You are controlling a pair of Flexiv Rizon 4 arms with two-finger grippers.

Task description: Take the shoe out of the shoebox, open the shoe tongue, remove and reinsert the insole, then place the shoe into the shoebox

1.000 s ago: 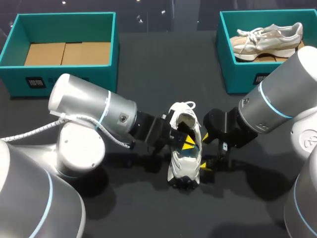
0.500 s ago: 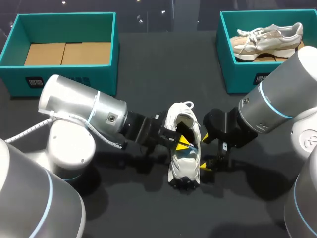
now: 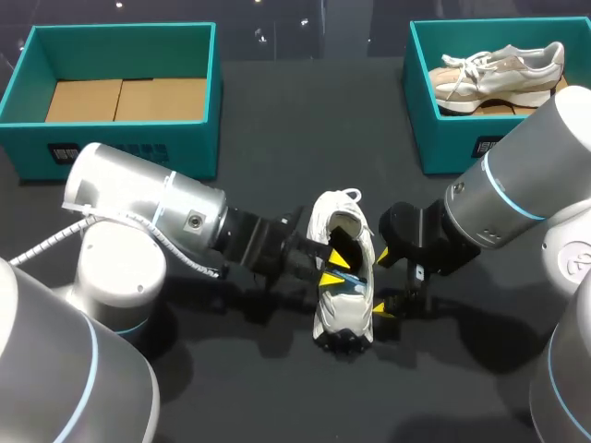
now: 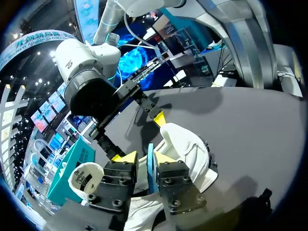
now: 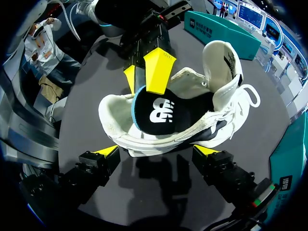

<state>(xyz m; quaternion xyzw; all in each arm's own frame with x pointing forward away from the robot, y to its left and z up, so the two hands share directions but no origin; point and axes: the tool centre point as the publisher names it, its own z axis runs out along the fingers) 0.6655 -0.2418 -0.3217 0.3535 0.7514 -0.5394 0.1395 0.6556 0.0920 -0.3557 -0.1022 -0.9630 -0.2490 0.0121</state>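
The black table (image 3: 277,138) bore a white shoe (image 3: 334,309) near its middle, and everything else is placed from that shoe.

The left arm (image 3: 138,203) came in from the shoe's left and the right arm (image 3: 517,185) from its right, both ending close to it.

Two teal shoeboxes stood well beyond the shoe, toward the far edge. The left shoebox (image 3: 120,138) showed only its brown cardboard floor. The right shoebox (image 3: 434,129) held a beige shoe (image 3: 499,74) lying on its side.

The white shoe lay outside both boxes, with its tongue (image 5: 221,62) standing up and away from the opening and its laces loose at the far end.

A black insole (image 5: 163,113) with a blue rim sat in the opening, its heel end lifted at the shoe's collar.

The left gripper (image 3: 335,269) reached over the shoe's left side into the opening. Its fingers were pinched close together on the blue edge of the insole, one yellow tip above it and one below.

The right gripper (image 3: 382,282) sat just beside the shoe's right side, its fingers spread wide along the sole and clamping nothing. Whether the tips touched the sole could not be told.
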